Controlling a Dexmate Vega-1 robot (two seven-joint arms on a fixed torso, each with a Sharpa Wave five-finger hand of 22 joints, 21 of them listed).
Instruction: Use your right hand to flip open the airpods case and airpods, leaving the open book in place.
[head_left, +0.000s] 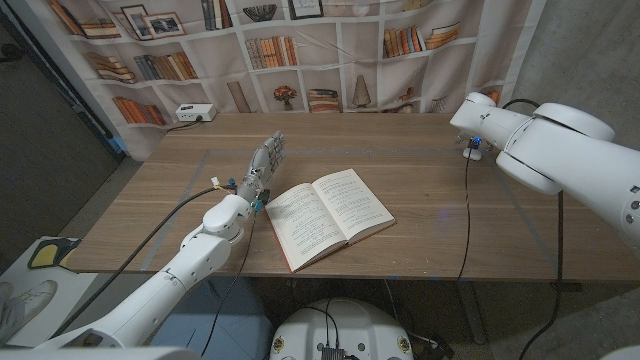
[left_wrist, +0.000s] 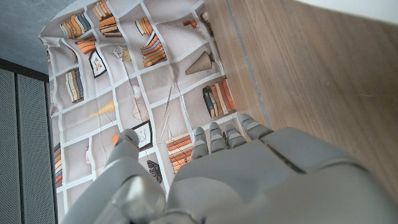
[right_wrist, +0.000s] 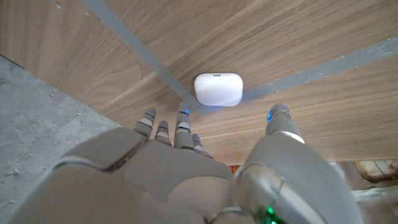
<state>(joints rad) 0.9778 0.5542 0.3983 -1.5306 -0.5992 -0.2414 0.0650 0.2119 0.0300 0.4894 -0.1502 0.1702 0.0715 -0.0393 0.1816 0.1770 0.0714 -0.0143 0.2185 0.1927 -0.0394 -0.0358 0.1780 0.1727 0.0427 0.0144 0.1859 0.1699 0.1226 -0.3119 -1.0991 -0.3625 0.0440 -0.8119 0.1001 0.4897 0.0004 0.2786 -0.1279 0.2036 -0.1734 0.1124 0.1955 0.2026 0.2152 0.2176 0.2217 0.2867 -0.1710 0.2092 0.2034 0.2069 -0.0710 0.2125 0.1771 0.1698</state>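
The white airpods case (right_wrist: 217, 89) lies closed on the wooden table where two grey tape lines meet. My right hand (right_wrist: 205, 174) hovers over it with its fingers (right_wrist: 177, 124) spread, the thumb to one side and nothing held; no finger touches the case. In the head view my right arm reaches to the table's far right and covers most of the hand (head_left: 474, 148). The open book (head_left: 330, 215) lies in the middle of the table. My left hand (head_left: 265, 165) is held level just left of the book, fingers apart and empty.
A white box (head_left: 194, 113) sits at the table's back left. A black cable (head_left: 467, 210) runs from the right hand down across the table to its front edge. A bookshelf-print backdrop (head_left: 300, 50) hangs behind the table. Grey tape lines (head_left: 420, 153) mark the tabletop.
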